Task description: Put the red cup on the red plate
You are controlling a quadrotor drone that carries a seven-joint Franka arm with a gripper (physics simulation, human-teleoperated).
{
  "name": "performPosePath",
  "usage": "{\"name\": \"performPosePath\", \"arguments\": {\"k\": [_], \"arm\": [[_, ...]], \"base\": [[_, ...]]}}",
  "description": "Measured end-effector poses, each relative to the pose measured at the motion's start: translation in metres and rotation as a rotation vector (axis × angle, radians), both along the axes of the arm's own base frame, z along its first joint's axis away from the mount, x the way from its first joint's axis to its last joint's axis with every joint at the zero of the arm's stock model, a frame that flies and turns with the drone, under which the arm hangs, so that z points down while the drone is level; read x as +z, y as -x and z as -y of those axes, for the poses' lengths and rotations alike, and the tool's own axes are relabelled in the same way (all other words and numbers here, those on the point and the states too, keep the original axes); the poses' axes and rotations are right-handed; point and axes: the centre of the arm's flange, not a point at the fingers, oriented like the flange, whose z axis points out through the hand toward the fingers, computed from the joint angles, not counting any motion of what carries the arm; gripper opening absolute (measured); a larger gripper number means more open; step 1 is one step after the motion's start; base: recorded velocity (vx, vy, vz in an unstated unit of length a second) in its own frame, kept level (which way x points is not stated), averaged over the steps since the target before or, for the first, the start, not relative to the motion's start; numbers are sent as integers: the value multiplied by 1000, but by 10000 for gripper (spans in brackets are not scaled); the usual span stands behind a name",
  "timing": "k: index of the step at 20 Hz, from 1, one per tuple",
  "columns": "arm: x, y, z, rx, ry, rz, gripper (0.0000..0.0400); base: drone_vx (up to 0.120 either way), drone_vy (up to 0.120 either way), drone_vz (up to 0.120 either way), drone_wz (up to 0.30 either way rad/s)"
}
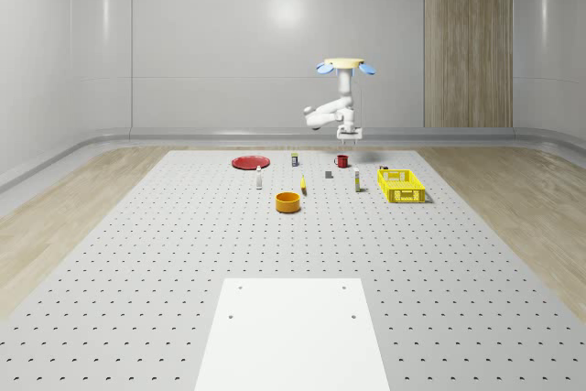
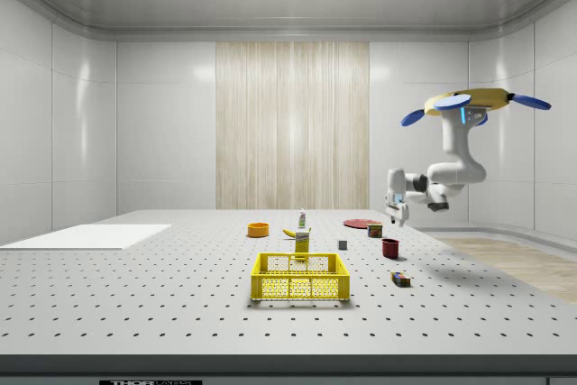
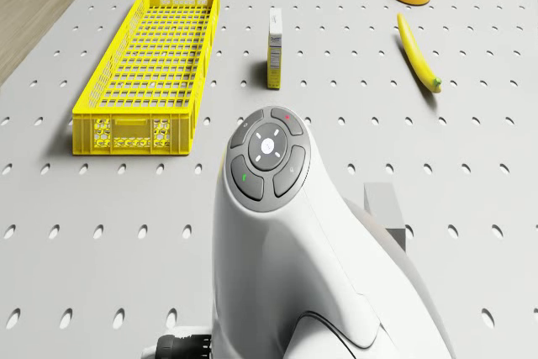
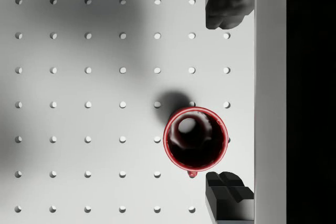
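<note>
Red cup [image 4: 195, 139]: upright on perforated table [image 4: 79, 129], directly below gripper [image 4: 229, 98], apart from it. Fingers [image 4: 226, 3] spread wide, empty. Drone [image 1: 345, 66]: hovering above cup. Red plate [image 1: 249, 163]: well apart.

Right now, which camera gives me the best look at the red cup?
The wrist view: it looks straight down into the red cup, upright on the table between the open claw fingers. The whole-scene and side views show it small and far off, below the hovering drone.

Bright even overhead ceiling light, glossy wall glare, soft shadows, everything sharp
</note>
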Motion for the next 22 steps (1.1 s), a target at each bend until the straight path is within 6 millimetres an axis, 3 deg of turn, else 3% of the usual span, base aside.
{"name": "performPosePath", "arguments": {"k": [13, 22], "arm": [[0, 0, 0, 0, 1, 0, 400], [18, 0, -6, 0, 1, 0, 400]], "base": [[12, -9, -117, 0], [0, 0, 0, 0]]}}
